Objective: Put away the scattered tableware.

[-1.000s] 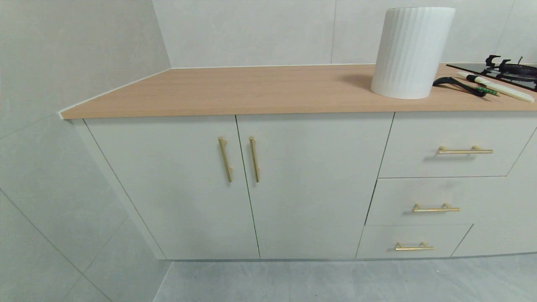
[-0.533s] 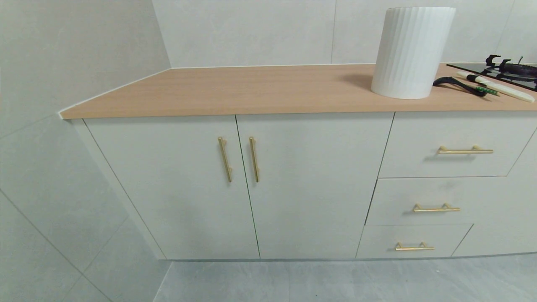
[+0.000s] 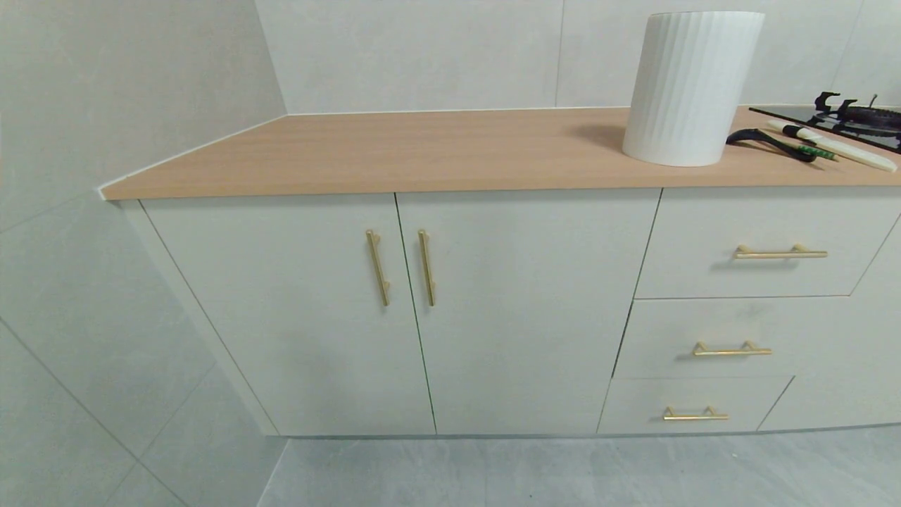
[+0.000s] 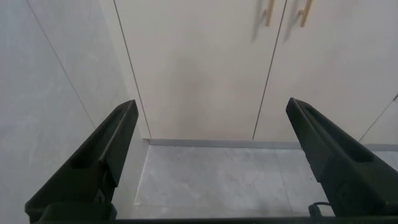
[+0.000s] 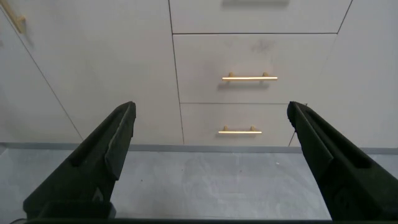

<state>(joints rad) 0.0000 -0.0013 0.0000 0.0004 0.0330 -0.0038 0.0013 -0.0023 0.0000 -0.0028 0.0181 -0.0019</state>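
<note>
Left pincer (image 4: 211, 106) spread wide (holding nothing), right pincer (image 5: 212, 106) likewise, utensils (image 3: 838, 148) on countertop (image 3: 422, 151) unmoved

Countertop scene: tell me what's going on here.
Nothing is being handled yet. Both the left gripper and right gripper hang open and empty, low before the closed cabinet doors and drawers. The scattered utensils lie on the countertop beside a white ribbed container, untouched.
</note>
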